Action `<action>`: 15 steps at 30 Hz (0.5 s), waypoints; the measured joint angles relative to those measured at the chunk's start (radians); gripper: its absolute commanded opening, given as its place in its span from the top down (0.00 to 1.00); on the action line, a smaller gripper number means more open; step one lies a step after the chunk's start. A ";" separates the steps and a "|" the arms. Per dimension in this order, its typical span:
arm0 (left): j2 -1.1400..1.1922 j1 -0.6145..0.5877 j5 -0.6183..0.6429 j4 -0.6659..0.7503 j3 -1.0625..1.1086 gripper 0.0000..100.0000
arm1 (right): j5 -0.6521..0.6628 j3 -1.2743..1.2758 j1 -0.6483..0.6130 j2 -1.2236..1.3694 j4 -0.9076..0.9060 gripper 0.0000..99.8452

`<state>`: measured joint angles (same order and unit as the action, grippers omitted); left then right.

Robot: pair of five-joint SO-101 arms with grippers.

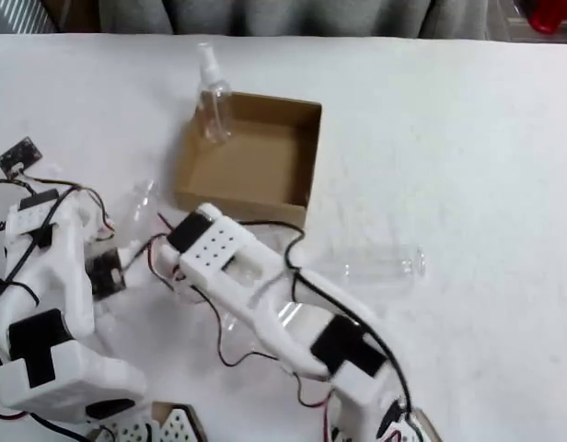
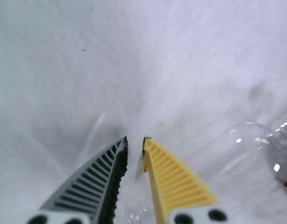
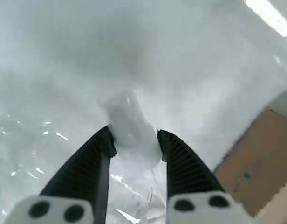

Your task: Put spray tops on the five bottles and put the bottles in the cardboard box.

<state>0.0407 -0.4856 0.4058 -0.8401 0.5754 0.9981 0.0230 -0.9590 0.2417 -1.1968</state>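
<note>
In the right wrist view my right gripper [image 3: 134,136] is shut on a whitish translucent cylinder [image 3: 126,109] that looks like a spray top. Clear plastic glints just beneath it. My left gripper [image 2: 135,140] hangs low over the white table. Its grey and yellow fingers are shut to a narrow slit, and a clear bottle [image 2: 248,156] lies beside them. From above, the cardboard box [image 1: 256,161] sits mid-table. One bottle with a spray top [image 1: 213,101] stands at the box's far left corner. A topless clear bottle [image 1: 376,267] lies to the right of the right arm [image 1: 256,285]. Another clear bottle [image 1: 136,207] lies by the left arm [image 1: 53,267].
Loose red and black cables trail around both arms. The small circuit board [image 1: 17,157] at the left is my left arm's wrist camera, held above the table. The cardboard box's brown wall [image 3: 255,158] is close to my right gripper. The white tabletop stretches wide to the right.
</note>
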 measured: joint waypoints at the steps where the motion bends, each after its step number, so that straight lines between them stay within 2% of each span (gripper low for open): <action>1: 0.000 0.000 0.000 0.000 0.000 0.92 | -0.032 0.000 0.000 -0.032 0.000 0.98; 10: -0.008 -0.005 0.002 0.003 -0.020 0.92 | -0.265 0.029 -0.003 -0.226 -0.023 0.98; 15: 0.006 0.005 -0.009 0.003 0.002 0.92 | -0.416 -0.009 0.100 -0.476 -0.029 0.98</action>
<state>0.0468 -0.4810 0.3966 -0.8370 0.5769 0.5823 0.0138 -0.8592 -0.2340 -1.2259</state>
